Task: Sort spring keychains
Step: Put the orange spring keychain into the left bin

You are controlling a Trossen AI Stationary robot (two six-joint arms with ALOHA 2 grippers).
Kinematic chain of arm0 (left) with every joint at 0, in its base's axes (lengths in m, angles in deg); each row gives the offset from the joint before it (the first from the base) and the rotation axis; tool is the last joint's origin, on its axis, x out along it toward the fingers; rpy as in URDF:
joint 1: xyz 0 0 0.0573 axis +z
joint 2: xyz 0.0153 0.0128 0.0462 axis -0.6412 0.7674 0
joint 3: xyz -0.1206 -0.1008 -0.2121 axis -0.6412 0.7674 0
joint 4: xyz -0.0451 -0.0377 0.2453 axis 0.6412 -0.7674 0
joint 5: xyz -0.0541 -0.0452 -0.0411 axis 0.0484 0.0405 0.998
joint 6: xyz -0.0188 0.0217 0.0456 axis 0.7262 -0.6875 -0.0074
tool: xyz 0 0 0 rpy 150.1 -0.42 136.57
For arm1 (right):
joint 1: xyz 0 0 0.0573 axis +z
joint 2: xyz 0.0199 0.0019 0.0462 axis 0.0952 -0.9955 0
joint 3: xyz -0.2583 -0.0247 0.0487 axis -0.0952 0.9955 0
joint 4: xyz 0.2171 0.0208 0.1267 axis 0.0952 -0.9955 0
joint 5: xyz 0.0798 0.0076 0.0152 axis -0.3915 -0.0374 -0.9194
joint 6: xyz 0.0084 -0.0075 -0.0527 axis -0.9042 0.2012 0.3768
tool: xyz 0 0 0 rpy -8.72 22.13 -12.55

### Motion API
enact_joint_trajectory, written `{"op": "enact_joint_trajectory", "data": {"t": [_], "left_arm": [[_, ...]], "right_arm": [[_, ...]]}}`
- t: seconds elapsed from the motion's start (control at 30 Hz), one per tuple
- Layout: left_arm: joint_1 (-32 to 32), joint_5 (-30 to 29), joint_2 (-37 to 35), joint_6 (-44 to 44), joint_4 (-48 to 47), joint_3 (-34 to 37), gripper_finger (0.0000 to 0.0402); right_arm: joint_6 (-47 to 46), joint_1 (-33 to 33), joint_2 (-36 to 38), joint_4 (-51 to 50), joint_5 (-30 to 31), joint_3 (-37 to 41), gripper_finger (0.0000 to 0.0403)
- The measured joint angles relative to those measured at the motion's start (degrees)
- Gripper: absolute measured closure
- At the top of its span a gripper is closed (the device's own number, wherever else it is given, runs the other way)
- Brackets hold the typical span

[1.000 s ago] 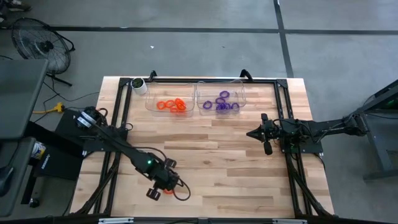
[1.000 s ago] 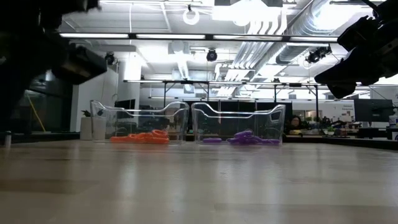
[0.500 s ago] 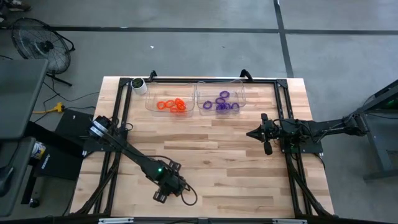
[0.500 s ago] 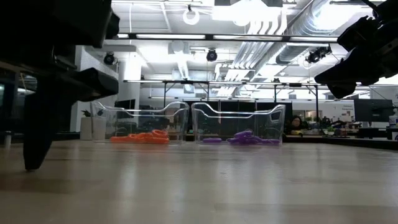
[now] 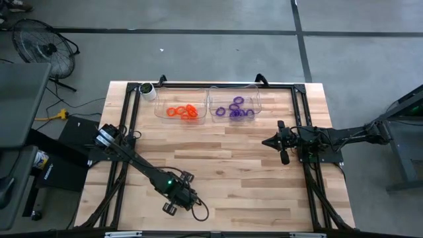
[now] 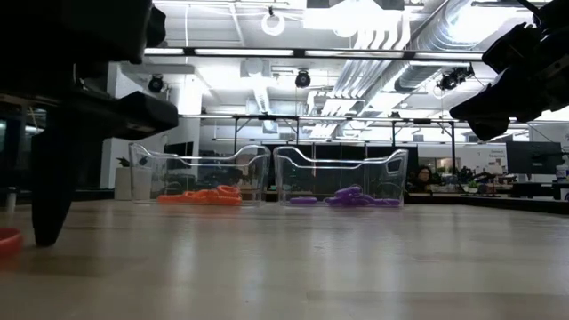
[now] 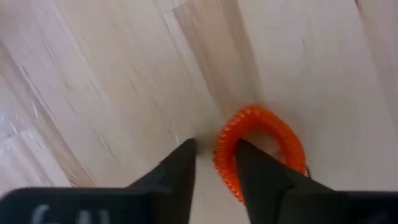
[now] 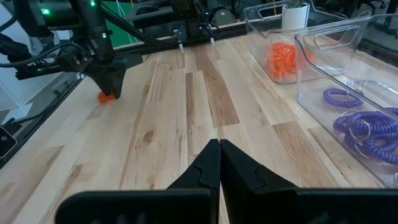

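Note:
An orange spring keychain [image 7: 258, 146] lies flat on the wood near the table's near edge; it also shows in the right wrist view [image 8: 106, 96] and the low view [image 6: 7, 238]. My left gripper [image 5: 173, 206] stands over it, pointing down and open, with one strand of the coil between its fingers [image 7: 217, 168]. My right gripper [image 5: 268, 141] hovers shut over the table's right part [image 8: 219, 155]. Orange keychains [image 5: 182, 112] lie in the left clear bin, purple ones [image 5: 238, 109] in the right bin. My left gripper comes from above, pointing down, with one finger [image 7: 258, 177] inside the loop and the other [image 7: 177, 171] outside it, astride the coil's strand [image 7: 222, 163]. The inner finger lies close against the strand; I cannot tell whether it touches. The keychain rests on the table.
Two clear bins [image 5: 198, 116] [image 5: 254, 99] stand side by side at the far edge, with a white cup [image 5: 147, 90] to their left. A black frame [image 5: 301, 89] runs around the table. Bare wood lies between the bins and both grippers.
My left gripper has shifted a little toward the table's right edge and come down from well above the table until its fingertips stand at the wood around the orange keychain.

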Motion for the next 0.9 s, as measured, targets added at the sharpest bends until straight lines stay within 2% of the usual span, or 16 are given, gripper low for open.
{"op": "enact_joint_trajectory", "data": {"t": [0.17, 0.23, 0.4, 0.67, 0.8, 0.9], "left_arm": [[0.0, 0.8, 1.5, -0.1, 1.7, 0.0, 0.0369], [0.1, 0.9, 1.6, 0.9, 2.3, 0.0, 0.0388], [1.1, 0.8, 1.6, 2.0, 3.1, 0.0, 0.0394], [3.0, 1.0, 1.9, 5.9, -1.0, -2.9, 0.0399], [4.1, -2.1, 0.5, 7.9, -1.6, -2.8, 0.04], [5.6, -7.0, -1.2, 10.3, -3.7, -2.5, 0.04]], "right_arm": [[0.0, 0.0, 0.0, 0.0, 0.0, 0.0, 0.0402], [0.0, 0.0, 0.0, 0.0, 0.0, 0.0, 0.0402], [0.0, 0.0, 0.0, 0.0, 0.0, 0.0, 0.0402], [0.0, 0.0, 0.0, 0.0, 0.0, 0.0, 0.0402], [0.0, 0.0, 0.0, 0.0, 0.0, 0.0, 0.0402], [0.0, 0.0, 0.0, 0.0, 0.0, 0.0, 0.0402]]}}
